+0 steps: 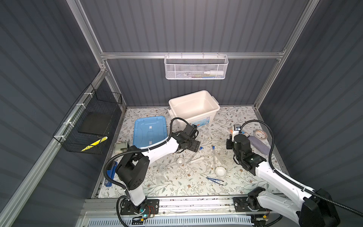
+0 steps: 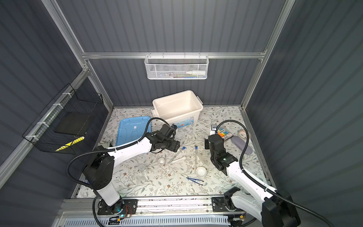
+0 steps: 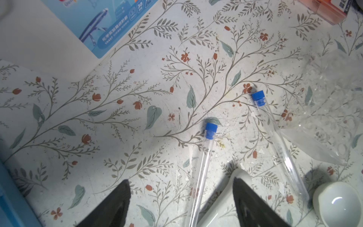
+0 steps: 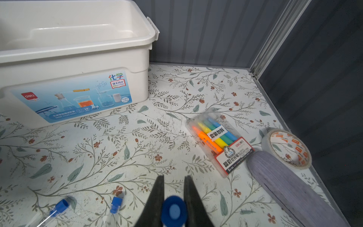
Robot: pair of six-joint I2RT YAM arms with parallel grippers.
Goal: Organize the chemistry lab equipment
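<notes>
Right pincer (image 4: 173,177) clenched on a blue-capped tube (image 4: 173,211), above the worktop (image 1: 176,188) toward two o'clock. Left pincer (image 3: 180,181) released, spread wide over a second tube (image 3: 202,161) lying mid-worktop beside the white pestle (image 1: 198,159); third tube (image 3: 275,133) at its three o'clock.

Grey ribbed walls (image 1: 186,29), floral tabletop (image 1: 176,188)

Marker pack (image 4: 220,141), tape roll (image 4: 286,149) and grey pouch (image 4: 284,184) lie together by the table's (image 1: 176,188) right edge. A stapler (image 1: 112,170) sits at its left edge.
</notes>
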